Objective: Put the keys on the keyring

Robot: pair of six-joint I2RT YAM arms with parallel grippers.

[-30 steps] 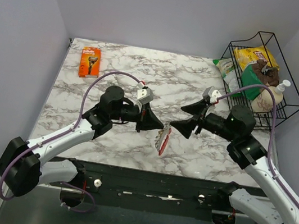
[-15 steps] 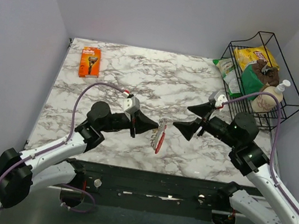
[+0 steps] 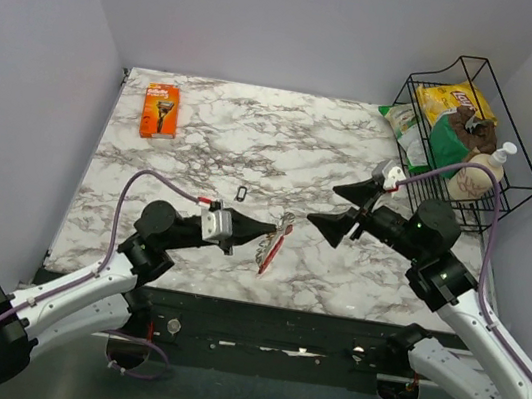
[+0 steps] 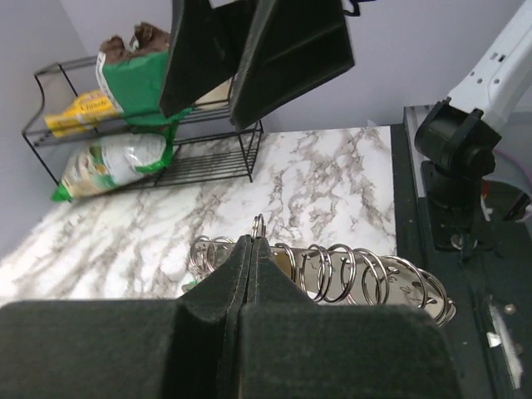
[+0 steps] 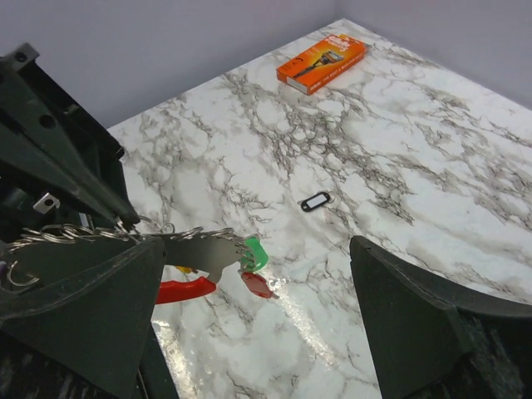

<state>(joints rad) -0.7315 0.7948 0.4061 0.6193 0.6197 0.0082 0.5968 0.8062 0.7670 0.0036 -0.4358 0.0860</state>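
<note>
Clamping the keys (image 3: 270, 247), left pincer (image 3: 270, 227) sits closed; right pincer (image 3: 324, 207) gapes

The white-and-grey marbled table (image 3: 203, 149) carried three items. An orange razor box (image 3: 160, 110) lay at its far left corner. A small black keyring (image 3: 241, 193) lay flat, nearer than the box and to its right. A black wire basket (image 3: 514, 125) stood well right of the box.

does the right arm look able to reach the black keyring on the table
Probably yes. The right gripper is open and empty, and the keyring lies alone on the table ahead of it. The keys in the left gripper hang close beside that path, so clearance looks tight.
</note>
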